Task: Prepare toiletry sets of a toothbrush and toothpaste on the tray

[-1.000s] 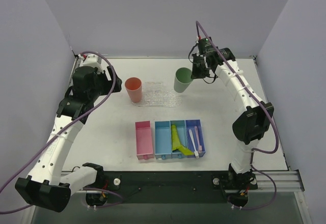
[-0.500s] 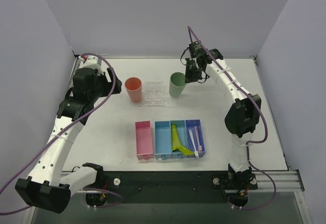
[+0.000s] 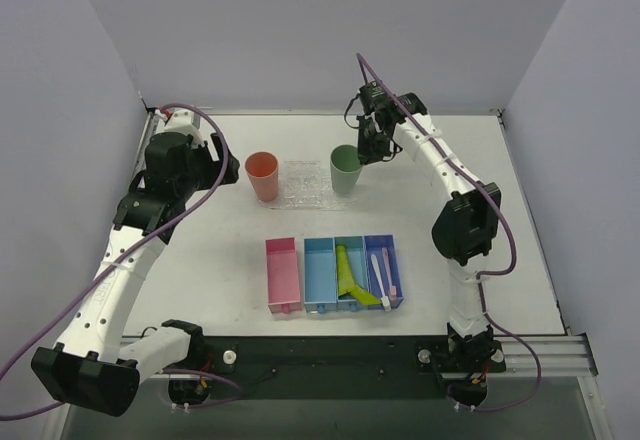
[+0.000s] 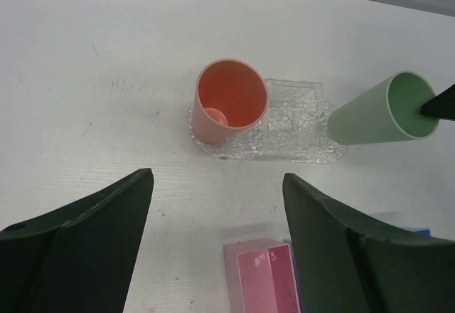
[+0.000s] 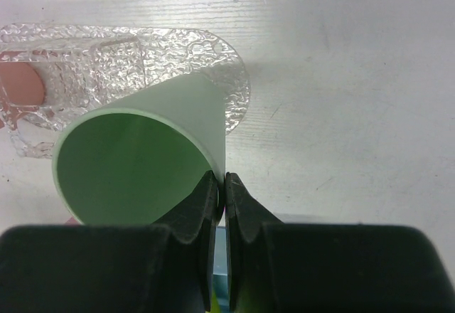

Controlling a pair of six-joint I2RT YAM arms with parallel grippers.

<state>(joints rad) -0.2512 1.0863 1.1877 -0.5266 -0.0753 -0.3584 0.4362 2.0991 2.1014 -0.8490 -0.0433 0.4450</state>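
1. 2 cups at the tray (image 3: 305,192): orange cup (image 3: 262,175) upright on its left end, green cup (image 3: 345,168) tilted over its right end. Touching the tray or not, cannot tell.
2. Right gripper (image 5: 220,193): fingers clamped tight on the green cup's rim, 1 inside the mouth, 1 outside the wall.
3. Left gripper (image 4: 217,181): fingers spread wide, nothing between them, hanging above the table (image 3: 500,210) to the left of the orange cup.
4. 4 bins in a touching row near the arm bases, well apart from the tray: pink bin (image 3: 283,275), light blue bin (image 3: 319,272), teal bin (image 3: 352,250), dark blue bin (image 3: 381,248).
5. Toothpaste (image 3: 347,275): yellow-green, lying in the teal bin.
6. 2 toothbrushes (image 3: 379,276): side by side, lengthwise in the dark blue bin at the row's right end.
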